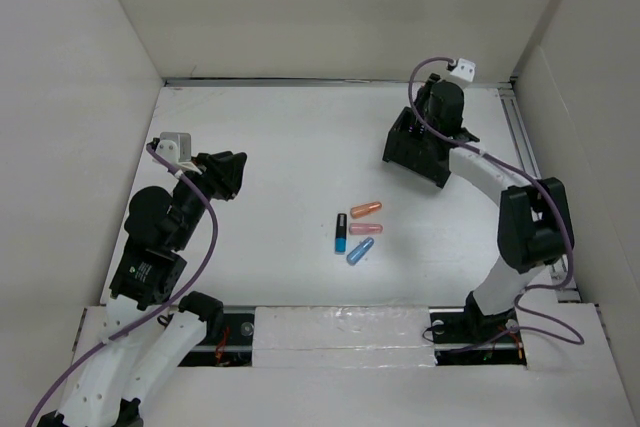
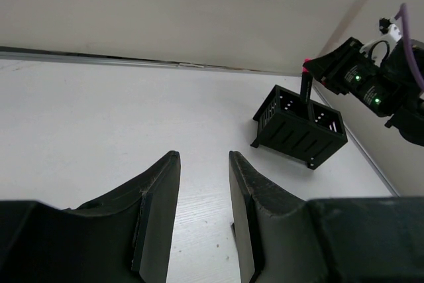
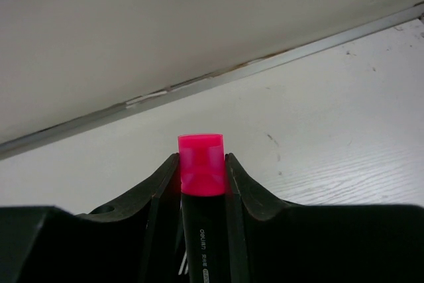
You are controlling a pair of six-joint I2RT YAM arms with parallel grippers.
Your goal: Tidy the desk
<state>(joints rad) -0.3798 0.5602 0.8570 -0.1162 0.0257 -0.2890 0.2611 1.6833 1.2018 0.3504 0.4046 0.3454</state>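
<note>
Left pincer [image 2: 203,158] hovers empty over the white tabletop [image 1: 270,137], which spreads beneath both arms, its jaws slightly apart. Four small pens [image 1: 364,229] lie loose at mid-tabletop. Right pincer [image 3: 201,158] clamps a pink-capped black highlighter [image 3: 201,173] over the black organizer [image 1: 415,147] at far right.

The top camera looks down from high behind the arms [image 1: 150,237] and sees the whole bench [image 1: 280,147]. The left wrist camera sits low behind the left fingers [image 2: 156,210], facing 2 o'clock; both see the black box [image 1: 415,147] [image 2: 298,127]. The right wrist camera sits close behind the right fingers [image 3: 149,193], facing a wall [image 3: 165,18].
</note>
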